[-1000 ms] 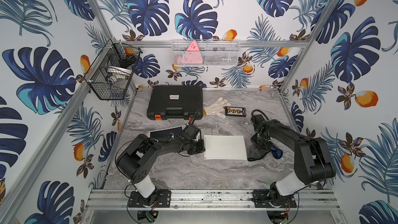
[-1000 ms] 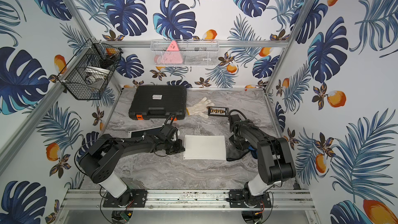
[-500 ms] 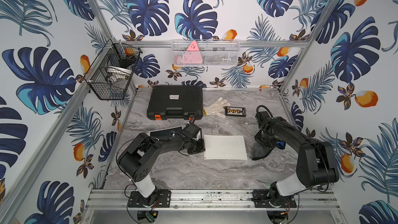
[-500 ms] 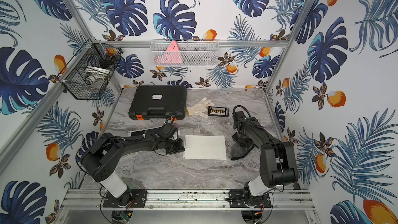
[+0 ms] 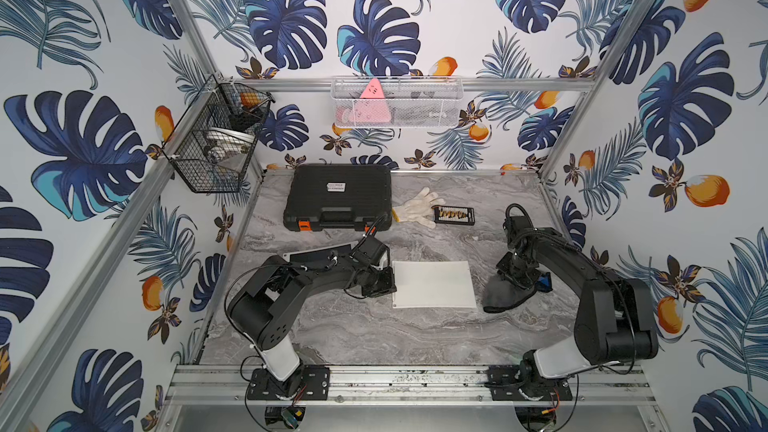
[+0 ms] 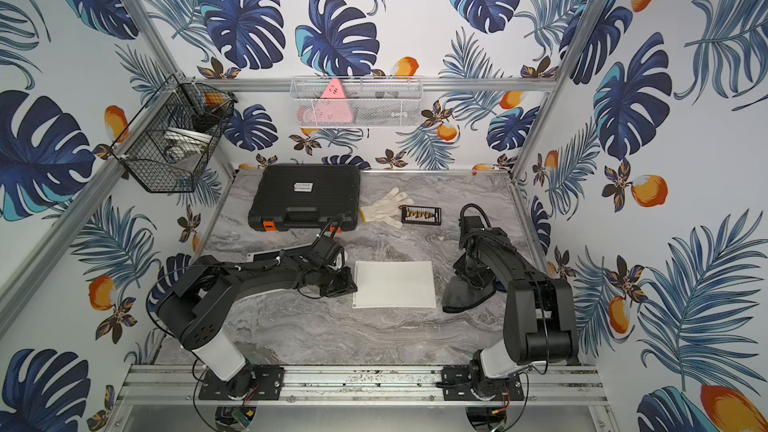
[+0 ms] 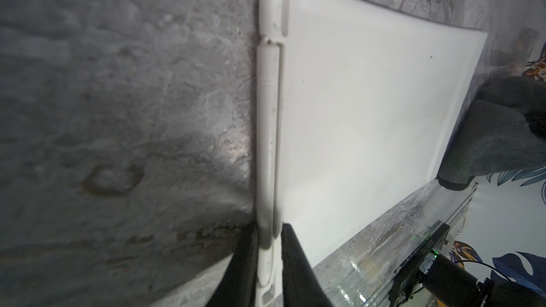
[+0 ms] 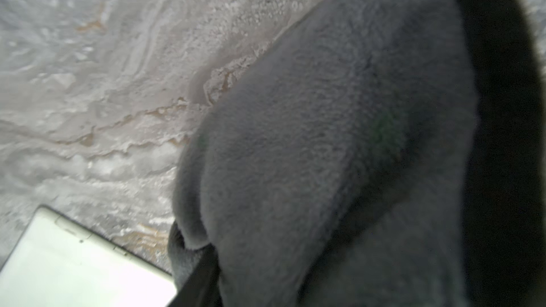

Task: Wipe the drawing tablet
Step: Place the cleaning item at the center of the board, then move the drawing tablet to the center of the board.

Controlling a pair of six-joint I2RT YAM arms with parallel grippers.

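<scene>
The white drawing tablet lies flat mid-table. My left gripper sits at its left edge. In the left wrist view its two dark fingers straddle the tablet's rim where a white stylus is docked, and a sliver of gap shows on one side. A grey cloth lies bunched on the table just right of the tablet. My right gripper is down on it with its jaws apart. The cloth fills the right wrist view, with a tablet corner beside it.
A black case, a white glove and a small black bit holder lie toward the back. A dark flat panel sits under my left arm, and a blue item lies beside the right gripper. Wire baskets hang on the walls.
The right arm drew the cloth slightly away from the tablet, and its jaws have since spread. The left gripper stays at the tablet's edge, its jaws slightly loosened.
</scene>
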